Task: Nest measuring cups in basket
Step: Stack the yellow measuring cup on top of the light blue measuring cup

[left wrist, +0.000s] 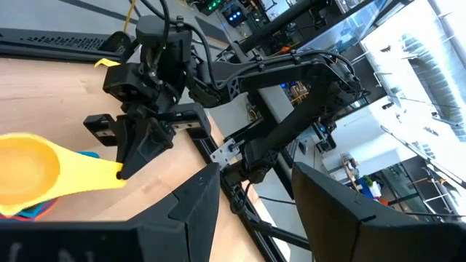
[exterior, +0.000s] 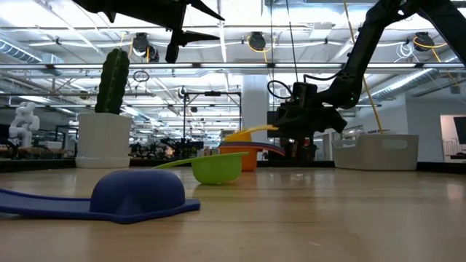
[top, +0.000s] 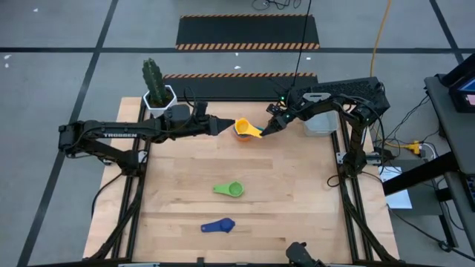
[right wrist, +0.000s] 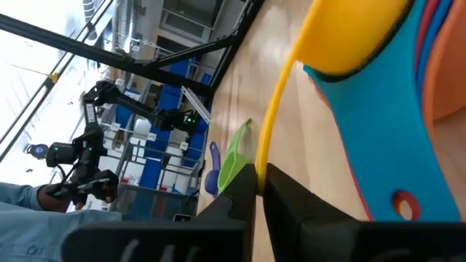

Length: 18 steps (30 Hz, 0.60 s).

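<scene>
A stack of nested cups (top: 242, 128), orange outermost with red and light blue inside, stands at the table's far middle. A yellow cup (left wrist: 28, 171) sits on top of it. My right gripper (top: 269, 129) is shut on the yellow cup's handle, just right of the stack. My left gripper (top: 225, 124) is open and empty, raised just left of the stack. A green cup (top: 230, 189) and a dark blue cup (top: 219, 225) lie on the table nearer the front. The pale grey basket (top: 320, 122) stands at the far right, under my right arm. My right gripper pinches the free end of the yellow cup's handle (right wrist: 263, 156) between its two fingers (left wrist: 132, 161). The fingers come from the table's right, slanting down, roughly along the handle. The yellow bowl (exterior: 234, 137) rests in the stack, and the handle slants up toward the gripper.
A white hexagonal pot with a cactus (top: 157, 95) stands at the far left corner, close behind my left arm. Bare wood lies between the stack and the green cup. A person shows in the room beyond the table in the right wrist view (right wrist: 44, 196).
</scene>
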### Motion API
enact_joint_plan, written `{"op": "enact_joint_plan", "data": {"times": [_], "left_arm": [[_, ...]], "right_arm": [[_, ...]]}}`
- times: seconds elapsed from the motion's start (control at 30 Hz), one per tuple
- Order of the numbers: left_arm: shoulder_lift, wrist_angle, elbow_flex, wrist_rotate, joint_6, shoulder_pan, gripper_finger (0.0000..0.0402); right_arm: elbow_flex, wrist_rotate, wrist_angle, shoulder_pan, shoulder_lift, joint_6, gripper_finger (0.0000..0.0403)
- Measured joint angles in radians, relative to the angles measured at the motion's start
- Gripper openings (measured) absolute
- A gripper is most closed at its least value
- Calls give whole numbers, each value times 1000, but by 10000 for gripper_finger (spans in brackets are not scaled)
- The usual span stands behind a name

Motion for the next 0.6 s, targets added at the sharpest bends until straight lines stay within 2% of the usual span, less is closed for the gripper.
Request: {"op": "enact_joint_plan", "data": {"times": [0.37,0.6], "left_arm": [[0,5,0,0,-1,0,175],[0,9,0,0,11,0,175]], "right_arm": [[0,74,5,-18,-1,54,109],[0,180,5,-34,-82,63,125]]}}
